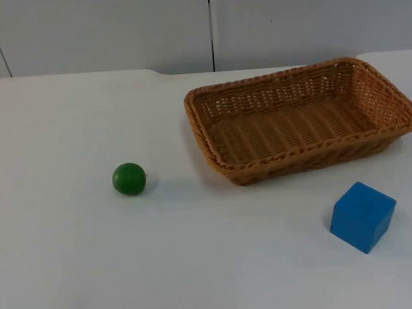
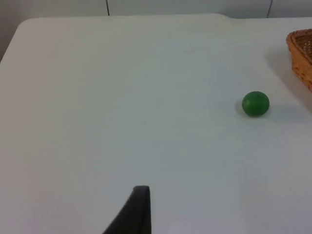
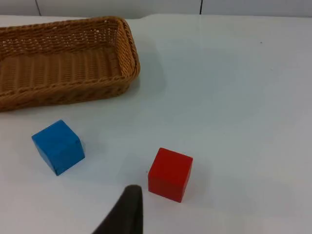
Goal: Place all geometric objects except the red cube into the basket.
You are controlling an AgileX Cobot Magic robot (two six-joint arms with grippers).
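Note:
A green ball (image 1: 129, 179) lies on the white table, left of the wicker basket (image 1: 284, 164). The basket holds nothing. A blue cube (image 1: 362, 216) sits in front of the basket's right half. In the right wrist view, a red cube (image 3: 170, 174) rests close ahead of my right gripper (image 3: 127, 209), with the blue cube (image 3: 58, 146) beside it and the basket (image 3: 63, 92) farther off. My left gripper (image 2: 139, 212) hangs over bare table, well short of the green ball (image 2: 255, 104). A corner of the basket (image 2: 301, 53) lies beyond the ball. Neither gripper holds anything.
The grey partition wall (image 1: 211, 20) closes the table's far edge behind the basket. Open white table top (image 1: 65, 263) spreads around the ball and toward the front edge.

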